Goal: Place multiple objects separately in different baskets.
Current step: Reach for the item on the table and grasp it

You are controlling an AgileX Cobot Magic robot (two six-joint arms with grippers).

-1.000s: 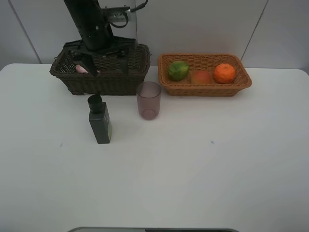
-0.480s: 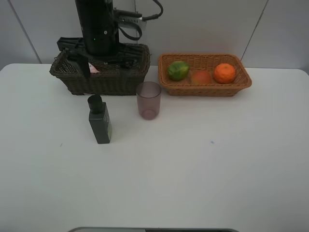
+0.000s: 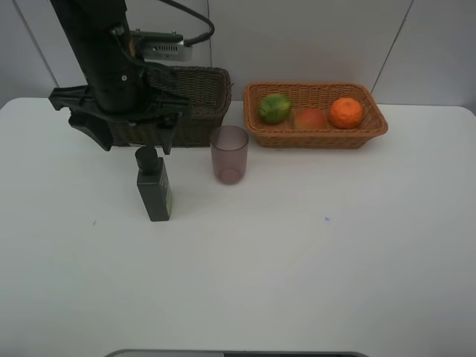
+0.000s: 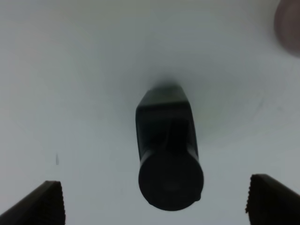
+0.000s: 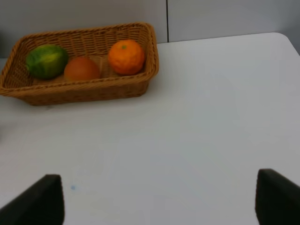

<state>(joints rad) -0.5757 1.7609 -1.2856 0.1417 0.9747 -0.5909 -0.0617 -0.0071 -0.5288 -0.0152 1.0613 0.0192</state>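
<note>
A dark green pump bottle (image 3: 154, 190) stands on the white table in front of the dark brown basket (image 3: 204, 100). My left gripper (image 3: 134, 141) hangs open just above the bottle's pump. In the left wrist view the bottle (image 4: 168, 154) sits between the two wide-spread fingertips (image 4: 42, 206), untouched. A translucent purple cup (image 3: 228, 154) stands to the bottle's right. The orange-tan basket (image 3: 316, 137) holds a green fruit (image 3: 274, 108), a peach (image 3: 310, 118) and an orange (image 3: 346, 112). My right gripper (image 5: 157, 201) is open over bare table, nothing in it; its view shows that basket (image 5: 84, 91).
The left arm covers much of the dark basket's inside. The cup's rim (image 4: 288, 23) shows at the edge of the left wrist view. White table (image 3: 297, 260) stretches in front and to the right; a wall stands behind the baskets.
The left arm has come out from over the dark basket, forward and to the left, and now hangs over the pump bottle. Its jaws stayed open. Nothing else moved.
</note>
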